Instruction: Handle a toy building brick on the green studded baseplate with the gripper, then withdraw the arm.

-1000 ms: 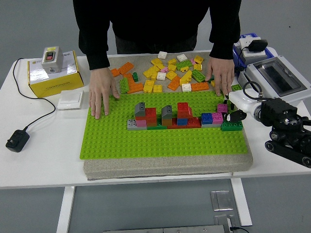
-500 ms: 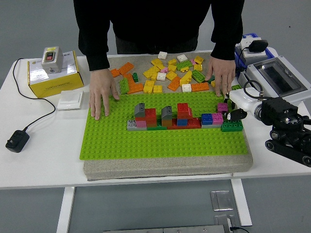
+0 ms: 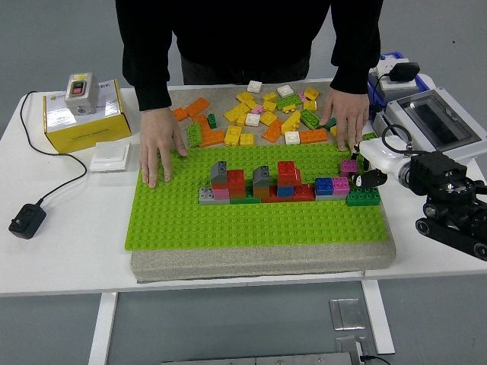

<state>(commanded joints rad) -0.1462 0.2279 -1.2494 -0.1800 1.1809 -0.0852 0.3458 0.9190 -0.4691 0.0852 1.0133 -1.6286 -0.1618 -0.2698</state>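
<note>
The green studded baseplate [image 3: 251, 220] lies on a grey pad in the middle of the table. A row of built bricks [image 3: 262, 184] stands on it, ending at the right in a dark green brick [image 3: 363, 198] and a pink brick [image 3: 348, 166]. My right hand [image 3: 367, 170] comes in from the right and hovers at the plate's right edge, just above the dark green brick. Its fingers [image 3: 370, 179] hold a magenta brick. A person's two hands [image 3: 157, 144] [image 3: 346, 122] rest flat on the plate's back corners. My left arm is out of view.
Several loose orange, yellow and green bricks [image 3: 259, 118] lie on the pad behind the plate. A yellow box [image 3: 80, 118] with a switch, a white plate [image 3: 110, 157] and a black plug [image 3: 27, 220] lie at the left. A clear-lidded case [image 3: 430, 118] stands at the right.
My right hand has lifted slightly up and to the right above the dark green brick. The bricks and the person's hands have stayed in place.
</note>
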